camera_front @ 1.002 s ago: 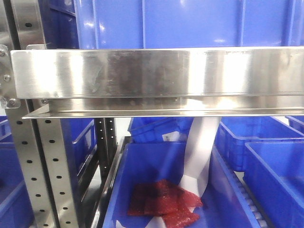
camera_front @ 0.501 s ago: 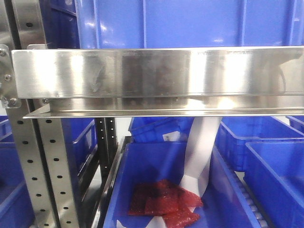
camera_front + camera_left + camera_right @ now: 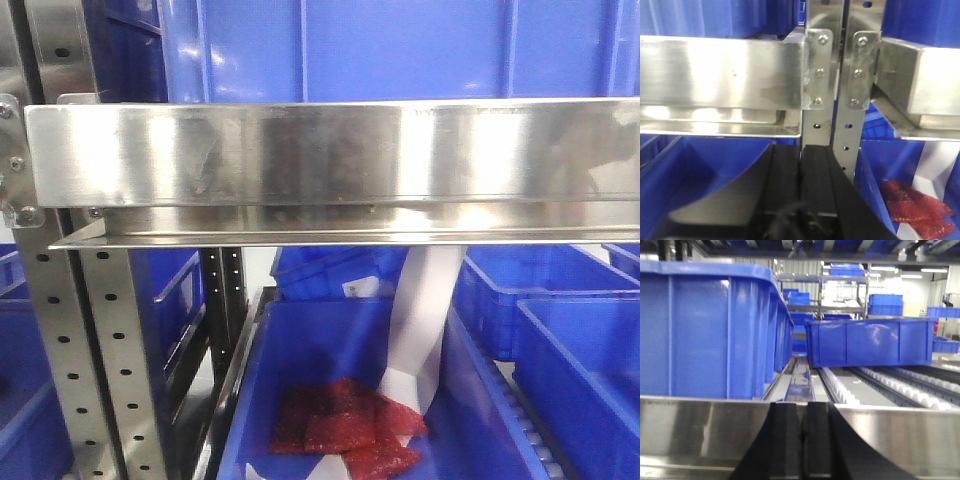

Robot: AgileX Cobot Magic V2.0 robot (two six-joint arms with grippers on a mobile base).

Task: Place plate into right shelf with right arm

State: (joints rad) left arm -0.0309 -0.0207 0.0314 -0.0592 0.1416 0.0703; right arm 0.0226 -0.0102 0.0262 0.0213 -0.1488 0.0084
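Front view only, little to report. Upper blue bin [image 3: 400,50] sits in the same place in frame as 1.0 s ago: its left wall edge was just as near the upright then. Reflections on the right shelf's front rail [image 3: 330,150] have shifted: the smudge patch near the left reads differently, and a dark streak shows at the far right end.
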